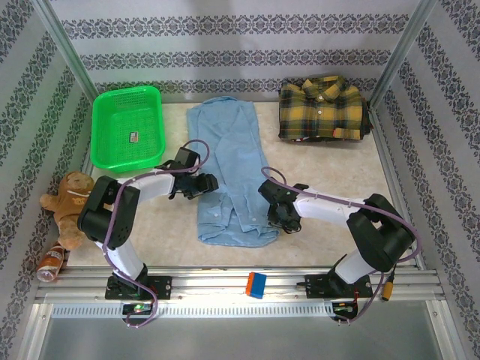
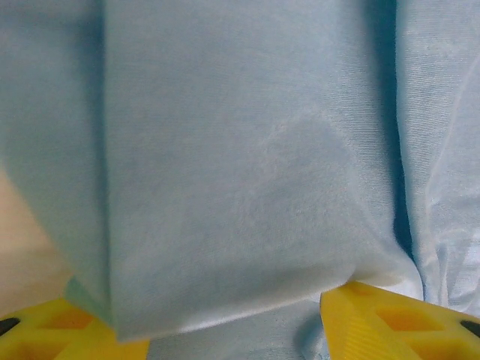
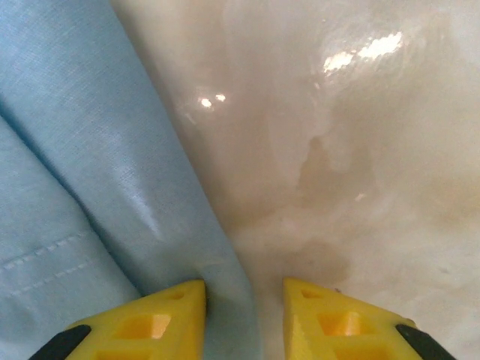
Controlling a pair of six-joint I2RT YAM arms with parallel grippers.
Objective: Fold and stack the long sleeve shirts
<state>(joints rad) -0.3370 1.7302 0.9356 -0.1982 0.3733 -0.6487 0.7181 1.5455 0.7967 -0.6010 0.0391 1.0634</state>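
Walled beige table [image 1: 330, 172] — left fingers [image 2: 390, 319], right fingers [image 3: 150, 322] parted astride blue shirt [image 1: 229, 165], seemingly unclamped.

Overhead view: bright, even, diffuse light from above; focus sharp throughout; soft, short shadows on the pale beige glossy table top [image 1: 330, 161]; blown-out white glare along the ribbed aluminium rail [image 1: 225, 283] at lower centre; frame posts lean outward at the left and right edges, a wide-angle distortion.

Left wrist view: plain light blue cloth shirt [image 2: 225, 150] very close, soft, low in contrast; dark shadow bands along folds at upper left and upper right; yellow plastic fingertips [image 2: 390, 322] in the lower corners blurred.

Right wrist view: cloth weave crisp at left; white specular spots on the table top at upper centre and upper right; hazy sheen below them.
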